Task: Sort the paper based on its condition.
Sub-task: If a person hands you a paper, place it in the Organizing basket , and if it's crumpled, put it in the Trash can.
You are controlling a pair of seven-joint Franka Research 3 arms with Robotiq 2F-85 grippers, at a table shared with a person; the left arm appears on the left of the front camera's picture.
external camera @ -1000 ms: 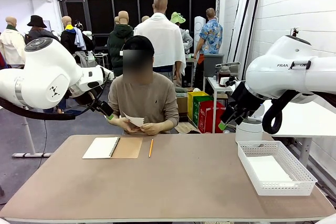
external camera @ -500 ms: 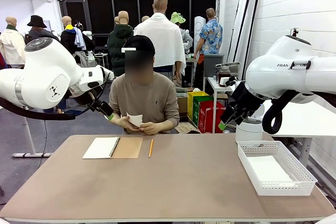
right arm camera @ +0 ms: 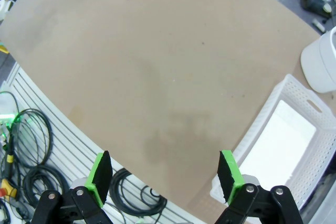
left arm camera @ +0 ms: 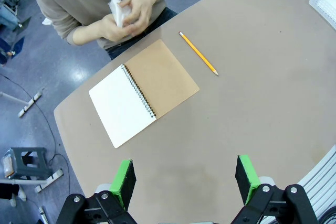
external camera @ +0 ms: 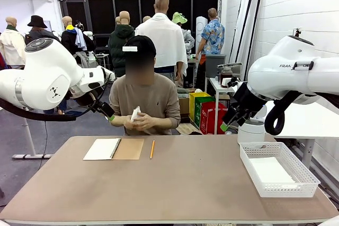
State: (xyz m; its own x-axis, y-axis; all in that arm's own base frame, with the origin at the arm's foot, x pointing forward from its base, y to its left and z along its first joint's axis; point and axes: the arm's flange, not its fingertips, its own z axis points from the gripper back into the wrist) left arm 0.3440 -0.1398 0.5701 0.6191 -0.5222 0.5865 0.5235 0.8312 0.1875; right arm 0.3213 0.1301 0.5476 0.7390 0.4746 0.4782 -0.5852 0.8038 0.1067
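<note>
A person at the far side crumples a white sheet of paper (external camera: pixel 135 114) in both hands; the left wrist view has the same paper (left arm camera: pixel 116 10) at its top. More white paper (external camera: pixel 271 171) lies flat in the white mesh basket (external camera: pixel 296 168) at the right. My left gripper (external camera: pixel 109 114) hangs open high above the table's far left, near the person's elbow. My right gripper (external camera: pixel 226 121) hangs open high above the far right. From the wrist cameras, the left gripper (left arm camera: pixel 185 179) and the right gripper (right arm camera: pixel 165 174) both hold nothing between their green pads.
An open spiral notebook (external camera: pixel 113 149) with a brown cover lies at the far left of the table, a yellow pencil (external camera: pixel 152 148) beside it. A white round container (external camera: pixel 251 130) stands behind the basket. The table's near edge (right arm camera: pixel 94 135) has cables below it.
The person has folded and squeezed the sheet from a flat piece into a small wad and raised it a little. Neither arm has moved.
</note>
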